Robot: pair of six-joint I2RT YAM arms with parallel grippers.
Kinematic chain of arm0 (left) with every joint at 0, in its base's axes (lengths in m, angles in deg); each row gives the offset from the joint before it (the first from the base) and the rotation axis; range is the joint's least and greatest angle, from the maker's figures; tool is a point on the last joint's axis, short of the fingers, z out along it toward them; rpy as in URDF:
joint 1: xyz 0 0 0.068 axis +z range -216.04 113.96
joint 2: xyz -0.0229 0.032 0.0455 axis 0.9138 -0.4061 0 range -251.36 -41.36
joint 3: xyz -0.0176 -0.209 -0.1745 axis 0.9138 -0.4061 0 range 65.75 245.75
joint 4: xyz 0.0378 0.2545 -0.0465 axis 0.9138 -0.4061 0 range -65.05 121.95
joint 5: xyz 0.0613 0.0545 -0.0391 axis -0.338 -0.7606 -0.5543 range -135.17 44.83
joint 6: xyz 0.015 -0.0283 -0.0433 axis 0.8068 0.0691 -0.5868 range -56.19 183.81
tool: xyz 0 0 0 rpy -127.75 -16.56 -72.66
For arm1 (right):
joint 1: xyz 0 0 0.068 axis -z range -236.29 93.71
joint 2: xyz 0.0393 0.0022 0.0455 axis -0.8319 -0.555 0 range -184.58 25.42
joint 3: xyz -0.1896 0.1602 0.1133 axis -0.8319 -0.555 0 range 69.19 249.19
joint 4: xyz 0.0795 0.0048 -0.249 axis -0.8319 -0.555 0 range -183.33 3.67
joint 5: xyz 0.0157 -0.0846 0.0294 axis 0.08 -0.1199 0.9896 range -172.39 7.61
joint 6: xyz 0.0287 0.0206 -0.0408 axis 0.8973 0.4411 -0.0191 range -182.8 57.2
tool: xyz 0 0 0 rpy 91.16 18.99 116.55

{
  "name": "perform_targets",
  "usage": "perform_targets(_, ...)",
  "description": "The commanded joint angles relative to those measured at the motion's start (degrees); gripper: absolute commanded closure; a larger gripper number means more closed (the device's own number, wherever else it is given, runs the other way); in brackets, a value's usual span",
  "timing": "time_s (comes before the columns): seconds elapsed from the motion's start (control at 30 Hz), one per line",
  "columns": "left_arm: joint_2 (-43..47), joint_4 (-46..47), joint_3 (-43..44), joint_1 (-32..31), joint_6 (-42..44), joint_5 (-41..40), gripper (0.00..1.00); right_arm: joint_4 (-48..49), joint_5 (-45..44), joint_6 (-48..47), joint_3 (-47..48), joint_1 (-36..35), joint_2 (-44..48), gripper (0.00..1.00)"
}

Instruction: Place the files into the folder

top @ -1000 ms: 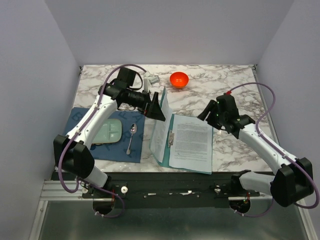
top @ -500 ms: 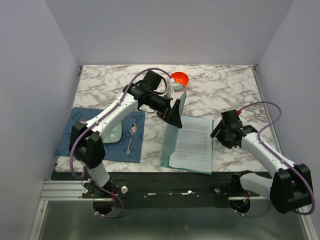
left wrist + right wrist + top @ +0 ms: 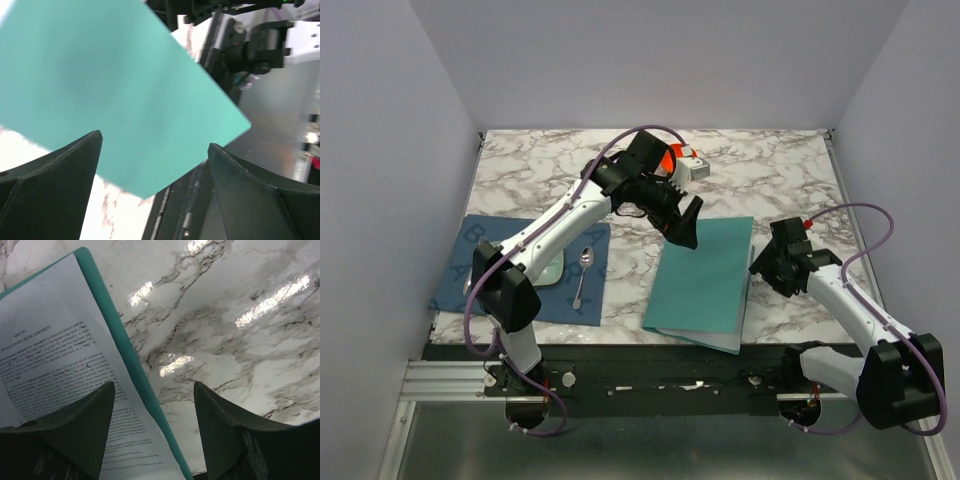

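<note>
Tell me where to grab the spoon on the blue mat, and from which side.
Grip the spoon mid-handle, coming straight down from above with the jaws across it. It lies flat on the dark blue mat, bowl toward the far side, so the slim handle offers the narrowest pinch.

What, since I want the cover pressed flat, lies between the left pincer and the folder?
Nothing visible does. The open left pincer sits high above the teal folder, and its wrist view shows only bare cover between the fingers.
</note>
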Motion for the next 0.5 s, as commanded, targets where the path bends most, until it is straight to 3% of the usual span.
perform_targets(0.0, 7.7, -1.8, -2.8, 1.0, 5.7, -12.5, 0.01, 1.3, -0.7, -1.0, -0.6, 0.3, -2.4, 0.27)
perform_targets(0.2, 13.2, 1.5, -12.3, 3.1, 9.0, -22.6, 0.01, 4.0, 1.4, -1.4, -1.4, 0.4, -6.8, 0.27)
perform_targets(0.47, 19.0, 6.6, -23.8, 5.7, 9.0, -27.2, 0.01, 6.4, 2.4, -2.1, -0.1, 0.4, -13.3, 0.27)
